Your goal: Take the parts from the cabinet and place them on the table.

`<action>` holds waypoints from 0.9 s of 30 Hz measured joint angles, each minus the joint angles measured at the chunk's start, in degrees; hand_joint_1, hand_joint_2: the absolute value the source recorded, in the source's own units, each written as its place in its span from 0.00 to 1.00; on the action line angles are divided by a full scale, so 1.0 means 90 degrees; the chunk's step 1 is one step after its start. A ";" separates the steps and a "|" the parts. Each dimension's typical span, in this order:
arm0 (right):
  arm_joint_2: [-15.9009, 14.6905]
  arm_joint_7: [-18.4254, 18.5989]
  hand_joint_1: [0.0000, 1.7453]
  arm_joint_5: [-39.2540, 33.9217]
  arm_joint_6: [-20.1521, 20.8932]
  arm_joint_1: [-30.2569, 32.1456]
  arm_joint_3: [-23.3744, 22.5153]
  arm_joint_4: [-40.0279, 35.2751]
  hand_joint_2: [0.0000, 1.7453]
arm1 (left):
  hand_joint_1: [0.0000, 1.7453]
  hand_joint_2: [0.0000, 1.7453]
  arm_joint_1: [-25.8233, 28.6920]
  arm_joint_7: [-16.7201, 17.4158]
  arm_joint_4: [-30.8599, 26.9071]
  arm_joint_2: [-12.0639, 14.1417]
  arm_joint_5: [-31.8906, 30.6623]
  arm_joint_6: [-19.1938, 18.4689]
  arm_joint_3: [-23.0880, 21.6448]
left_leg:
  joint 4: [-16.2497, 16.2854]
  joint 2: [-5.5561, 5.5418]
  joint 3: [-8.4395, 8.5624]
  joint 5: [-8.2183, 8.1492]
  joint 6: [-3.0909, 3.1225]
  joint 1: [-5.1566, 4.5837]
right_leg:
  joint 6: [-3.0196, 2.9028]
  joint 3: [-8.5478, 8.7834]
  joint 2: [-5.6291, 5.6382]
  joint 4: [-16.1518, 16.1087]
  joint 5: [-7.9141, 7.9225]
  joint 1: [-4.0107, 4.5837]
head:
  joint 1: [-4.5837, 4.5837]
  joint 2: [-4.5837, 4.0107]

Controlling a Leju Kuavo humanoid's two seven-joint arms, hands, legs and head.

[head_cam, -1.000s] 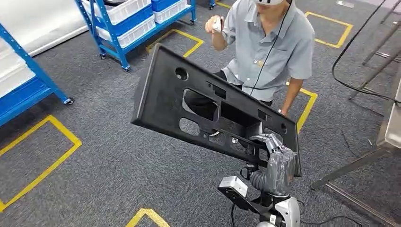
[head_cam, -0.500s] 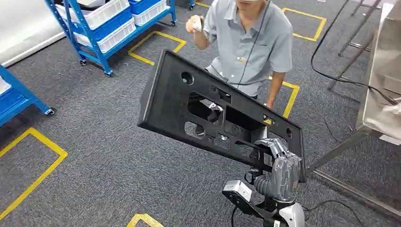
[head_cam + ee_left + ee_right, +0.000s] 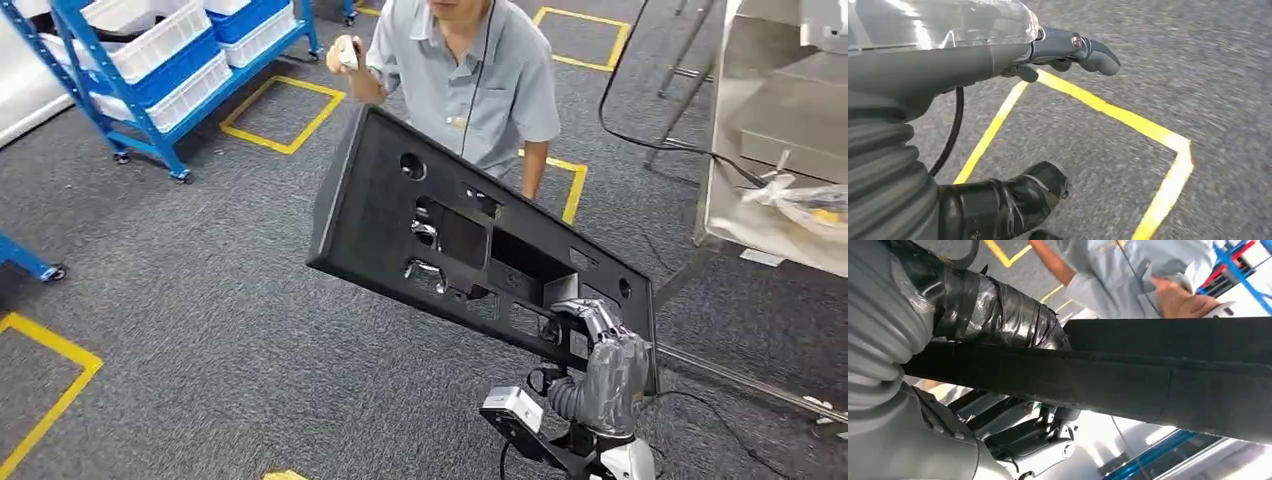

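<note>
right hand point(image 3: 607, 368) gripping black panel point(image 3: 470, 245) by its lower corner | panel's long axis runs up-left, table point(image 3: 770, 130) off right | left hand point(image 3: 1013, 125) hangs loose, holding nothing

person point(image 3: 470, 70): head cut off by frame edge | black panel point(image 3: 470, 250): hides person's legs

The panel point(image 3: 470, 250) looks like matt black plastic with a finely grained face. The right hand point(image 3: 610, 370) is smooth silver-grey (glossy black tape wraps its thumb). The floor point(image 3: 200, 300) is rough grey carpet; the tabletop point(image 3: 760, 110) is dull brushed metal.
</note>
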 joint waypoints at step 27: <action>-0.0002 0.0049 1.00 0.0022 -0.0002 0.0062 -0.0226 -0.0117 1.00 | 0.00 1.00 -0.0027 0.0012 0.0000 -0.0044 -0.0041 -0.0022 0.0005 | 0.1238 0.0356 -0.0536 -0.0401 -0.0068 -0.0031 | -0.0071 0.0089 -0.0204 -0.0126 0.0032 -0.0019 | -0.0002 0.0000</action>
